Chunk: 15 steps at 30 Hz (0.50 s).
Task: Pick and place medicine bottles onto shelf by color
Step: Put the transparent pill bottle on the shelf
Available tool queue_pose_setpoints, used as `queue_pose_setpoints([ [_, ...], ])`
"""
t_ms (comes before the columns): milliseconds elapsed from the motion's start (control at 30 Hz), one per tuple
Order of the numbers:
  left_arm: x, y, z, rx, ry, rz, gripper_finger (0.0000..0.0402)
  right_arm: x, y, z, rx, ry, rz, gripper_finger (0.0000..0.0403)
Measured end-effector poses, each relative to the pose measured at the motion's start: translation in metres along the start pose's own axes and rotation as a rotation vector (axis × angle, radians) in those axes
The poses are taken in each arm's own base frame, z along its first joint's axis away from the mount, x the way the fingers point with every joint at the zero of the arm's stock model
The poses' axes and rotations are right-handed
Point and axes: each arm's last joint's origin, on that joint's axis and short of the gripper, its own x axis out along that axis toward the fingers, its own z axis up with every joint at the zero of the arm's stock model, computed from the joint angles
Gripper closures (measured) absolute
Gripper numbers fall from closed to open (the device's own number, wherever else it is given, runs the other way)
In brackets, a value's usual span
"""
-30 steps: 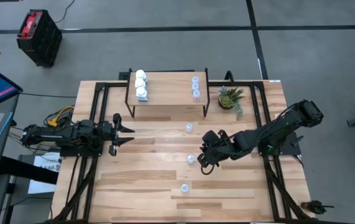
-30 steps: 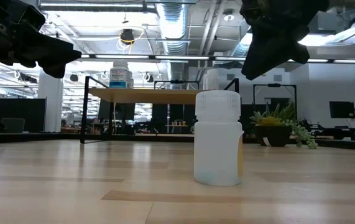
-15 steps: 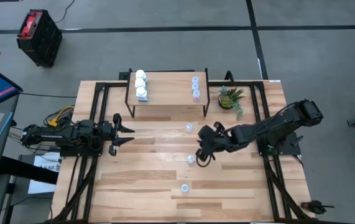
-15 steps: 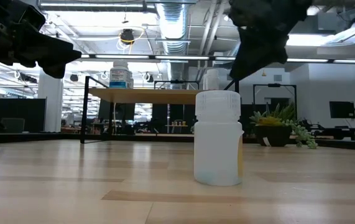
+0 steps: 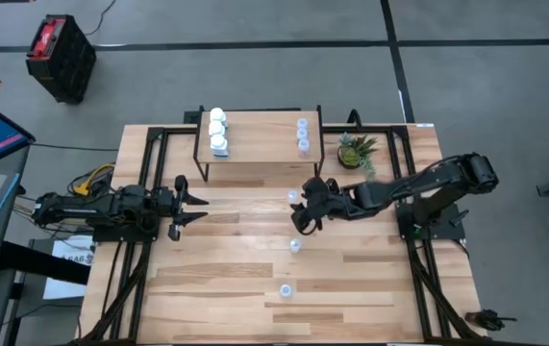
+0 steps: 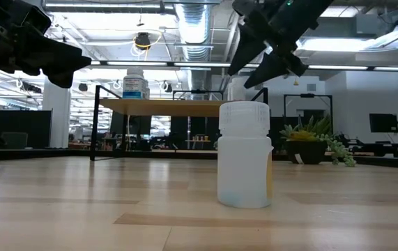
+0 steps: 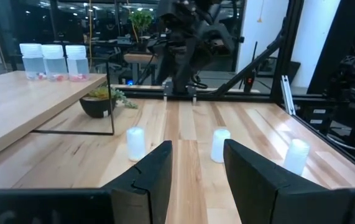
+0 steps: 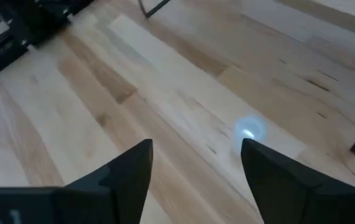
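The shelf stands at the table's far side with three white medicine bottles on its left end and three translucent ones on its right end. Three more translucent bottles stand upright on the tabletop: one near the shelf, one mid-table, one nearer the front. My right gripper hovers open just right of the bottle near the shelf, which shows from above ahead of its fingers. My left gripper waits at the table's left, its fingers apart around nothing.
A small green potted plant stands right of the shelf. The shelf's thin black legs reach down to the table just beyond the nearest loose bottle. Bare wooden tabletop lies toward the front and left.
My right gripper has swung from beside the mid-table bottle toward the table's far edge and a little left, up to the bottle near the shelf, turning as it went. Its fingers, shut before, have spread open. No bottle has moved.
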Motion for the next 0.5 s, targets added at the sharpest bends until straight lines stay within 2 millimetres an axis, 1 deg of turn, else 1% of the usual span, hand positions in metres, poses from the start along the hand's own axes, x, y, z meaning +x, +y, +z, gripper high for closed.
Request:
queue_pose_setpoints([
  [100,0.0,0.0,0.0,0.007,0.0,0.0,0.0269,0.002,-0.003,0.004,0.028,-0.013,-0.009,0.0132],
  [200,0.0,0.0,0.0,-0.002,0.0,0.0,0.0269,0.007,0.003,0.009,0.091,-0.064,0.039,0.0132],
  [300,0.0,0.0,0.0,0.007,0.0,0.0,0.0269,0.012,0.008,0.01,0.089,-0.1,0.069,0.0132],
  [333,0.0,0.0,0.0,0.007,0.0,0.0,0.0269,0.017,0.012,0.011,0.092,-0.112,0.067,0.0132],
  [433,0.0,0.0,0.0,-0.001,0.003,0.0,0.0269,0.034,0.01,0.004,0.046,-0.081,-0.04,0.0132],
  [500,0.0,0.0,-0.001,0.001,0.007,0.0,0.0269,0.047,0.014,0.005,0.063,-0.072,-0.078,0.0132],
])
